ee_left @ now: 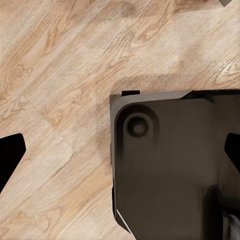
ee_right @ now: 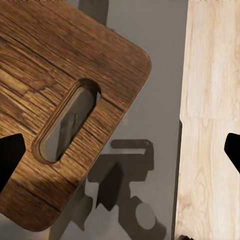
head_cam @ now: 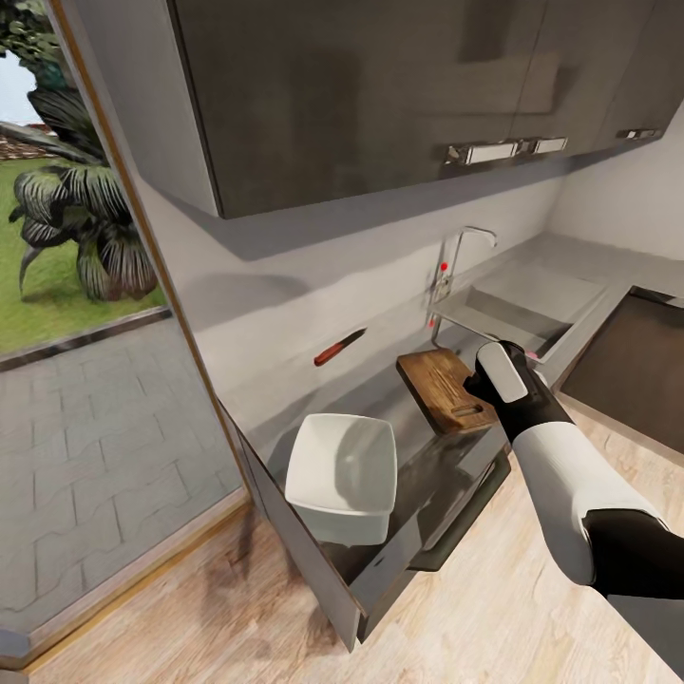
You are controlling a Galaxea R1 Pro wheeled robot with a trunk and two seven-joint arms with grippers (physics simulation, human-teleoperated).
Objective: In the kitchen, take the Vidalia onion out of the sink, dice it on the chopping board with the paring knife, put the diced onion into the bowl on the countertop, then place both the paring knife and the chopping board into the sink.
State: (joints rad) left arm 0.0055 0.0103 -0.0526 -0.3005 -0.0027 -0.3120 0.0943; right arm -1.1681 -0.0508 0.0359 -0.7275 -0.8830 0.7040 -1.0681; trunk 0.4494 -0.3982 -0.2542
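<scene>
My right gripper (ee_right: 120, 150) above the chopping board (head_cam: 444, 388)

Its jaws stand apart over the grainy brown board's slotted, round-cornered near end, on the smooth grey countertop (head_cam: 432, 475); my left gripper (ee_left: 120, 150) is also spread.

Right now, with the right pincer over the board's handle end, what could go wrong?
1. The chopping board lies near the countertop front edge; in the right wrist view the open right pincer spans board corner and floor, so a nudge might push it off.
2. The paring knife sits by the back wall, past the bowl; reaching could clip the bowl.
</scene>
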